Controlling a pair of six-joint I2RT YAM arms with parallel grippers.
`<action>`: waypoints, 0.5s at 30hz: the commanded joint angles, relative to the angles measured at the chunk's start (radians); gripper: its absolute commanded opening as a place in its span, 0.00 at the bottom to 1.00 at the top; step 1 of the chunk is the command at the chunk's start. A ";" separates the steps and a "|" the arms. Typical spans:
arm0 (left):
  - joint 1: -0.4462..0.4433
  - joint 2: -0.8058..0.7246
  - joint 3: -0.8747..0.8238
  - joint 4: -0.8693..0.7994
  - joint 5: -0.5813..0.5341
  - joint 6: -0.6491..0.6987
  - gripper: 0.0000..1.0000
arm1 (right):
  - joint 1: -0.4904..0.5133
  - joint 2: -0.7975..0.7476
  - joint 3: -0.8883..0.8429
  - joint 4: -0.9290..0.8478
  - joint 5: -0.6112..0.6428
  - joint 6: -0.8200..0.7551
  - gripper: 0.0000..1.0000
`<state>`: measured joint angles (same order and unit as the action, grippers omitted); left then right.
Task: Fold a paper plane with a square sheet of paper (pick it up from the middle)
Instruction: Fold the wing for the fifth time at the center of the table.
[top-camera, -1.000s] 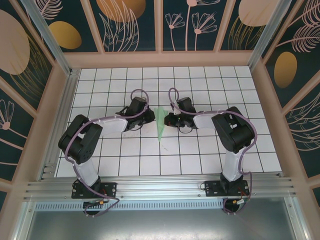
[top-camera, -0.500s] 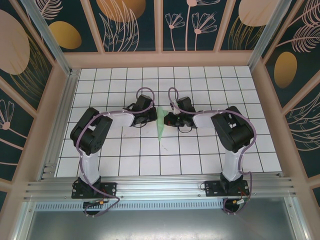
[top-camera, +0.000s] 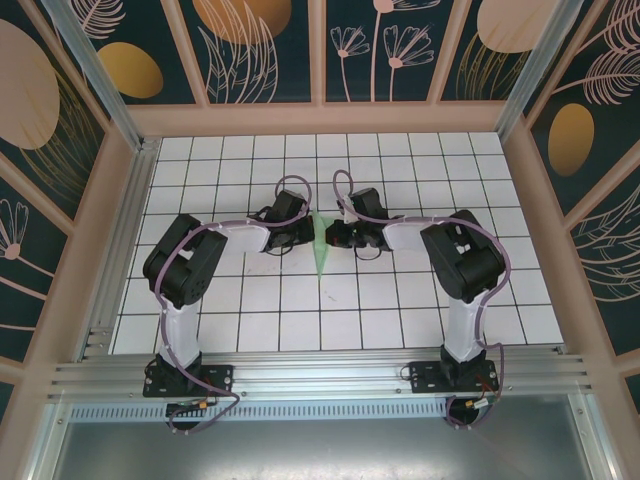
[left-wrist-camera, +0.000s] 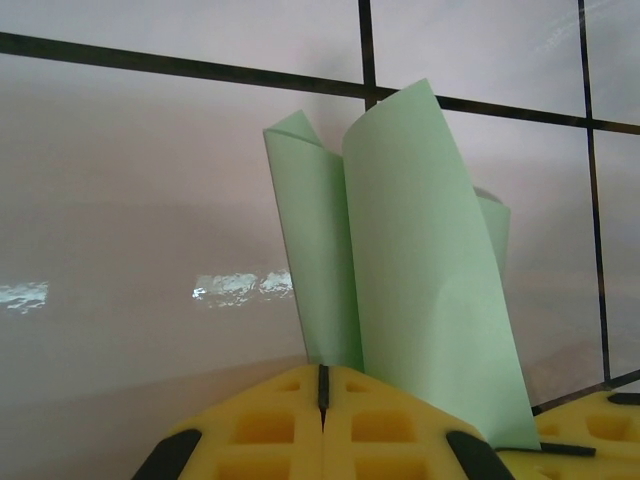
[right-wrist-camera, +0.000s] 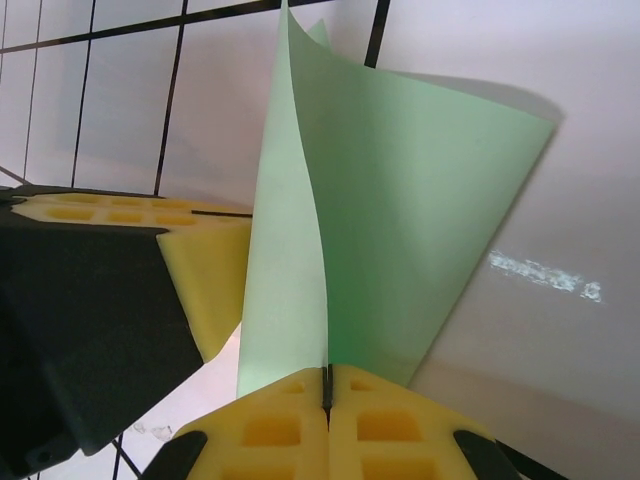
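While the left gripper (left-wrist-camera: 322, 380) and right gripper (right-wrist-camera: 327, 380) each pinch the paper plane (top-camera: 320, 250) from opposite sides over the middle of the table (top-camera: 400, 310), its slim dart looks mostly folded, with curling flaps likely yet to be creased.

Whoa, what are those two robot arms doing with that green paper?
They are folding a paper plane. The slim, pointed, pale mint-green paper plane sits at the middle of the white grid-tiled table, its tip pointing toward the arms' bases. The left gripper and the right gripper meet it from either side, each pinched shut on it. Up close, the flaps curl loosely upward, so it does not look pressed flat yet.
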<state>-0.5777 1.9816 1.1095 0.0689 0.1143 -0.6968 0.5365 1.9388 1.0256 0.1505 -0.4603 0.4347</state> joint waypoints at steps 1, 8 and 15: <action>0.002 0.025 0.001 -0.065 0.005 0.032 0.00 | -0.006 0.021 0.024 -0.023 0.020 -0.029 0.01; 0.001 0.022 0.000 -0.055 0.016 0.040 0.00 | -0.008 0.031 0.030 -0.031 0.029 -0.035 0.01; 0.002 0.020 -0.002 -0.052 0.024 0.049 0.00 | -0.007 0.050 0.051 -0.041 0.030 -0.044 0.01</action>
<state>-0.5777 1.9816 1.1095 0.0692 0.1207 -0.6724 0.5358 1.9667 1.0462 0.1261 -0.4446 0.4179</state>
